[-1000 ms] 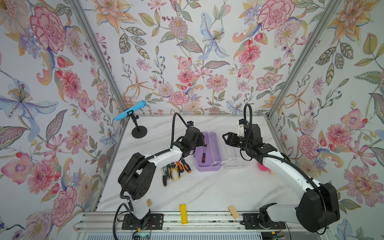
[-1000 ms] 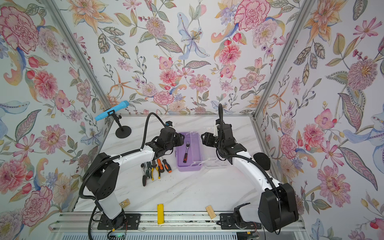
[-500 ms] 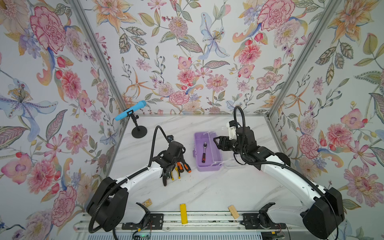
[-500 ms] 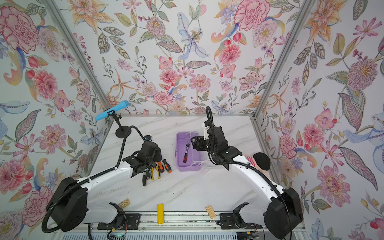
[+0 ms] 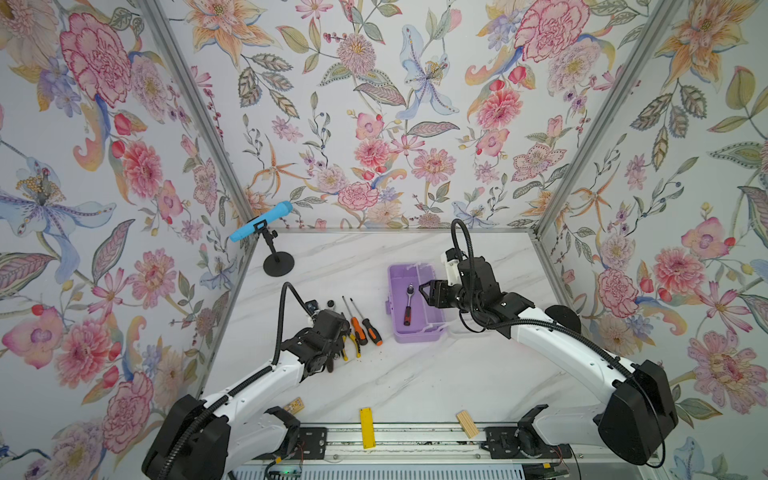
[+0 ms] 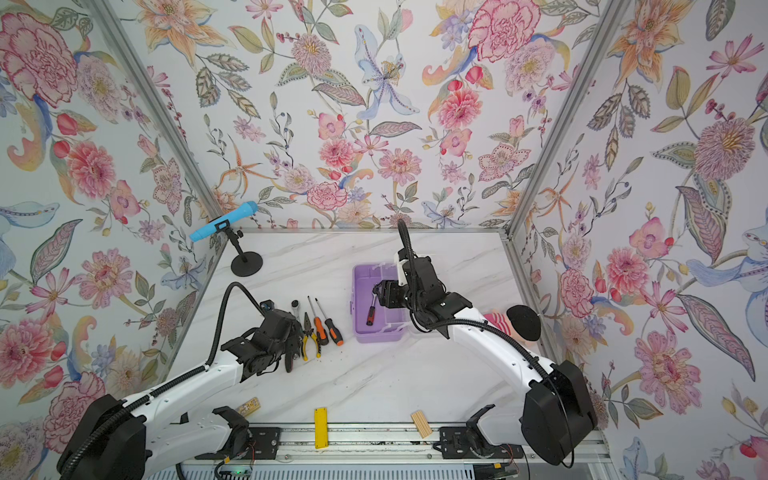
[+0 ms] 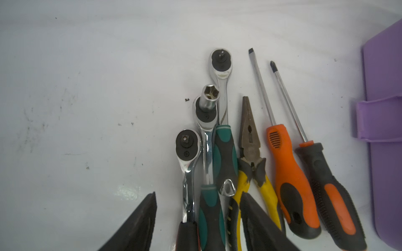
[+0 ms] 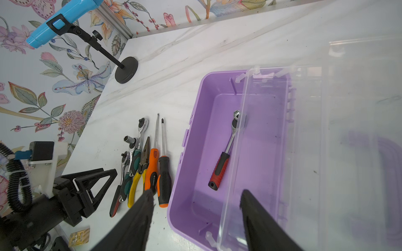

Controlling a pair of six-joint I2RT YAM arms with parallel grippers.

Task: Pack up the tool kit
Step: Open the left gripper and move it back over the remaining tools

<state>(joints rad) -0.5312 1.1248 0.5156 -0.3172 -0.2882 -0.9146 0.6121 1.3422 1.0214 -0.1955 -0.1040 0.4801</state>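
Lilac-based, the tool case (image 5: 419,335) is set open on the worktop (image 5: 415,376), one red-handled ratchet (image 5: 408,306) laid inside. Beside it are lined up screwdrivers (image 7: 291,173), pliers (image 7: 250,150) and three ratchets (image 7: 225,152). The left pincer (image 7: 198,196) is spread wide over their handles, the right pincer (image 8: 196,192) wide and empty above the case.

Handles covered, lid cut off

In both top views the left arm (image 5: 249,380) covers most of the ratchets (image 6: 296,306) near the left edge of the desk (image 5: 415,374). In the left wrist view their handles and those of the pliers (image 7: 250,147) run off the picture's edge behind the left tool (image 7: 199,193). The clear lid (image 8: 326,141) is cut off in the right wrist view. The card (image 5: 296,404) at the desk's front edge is too small to read.
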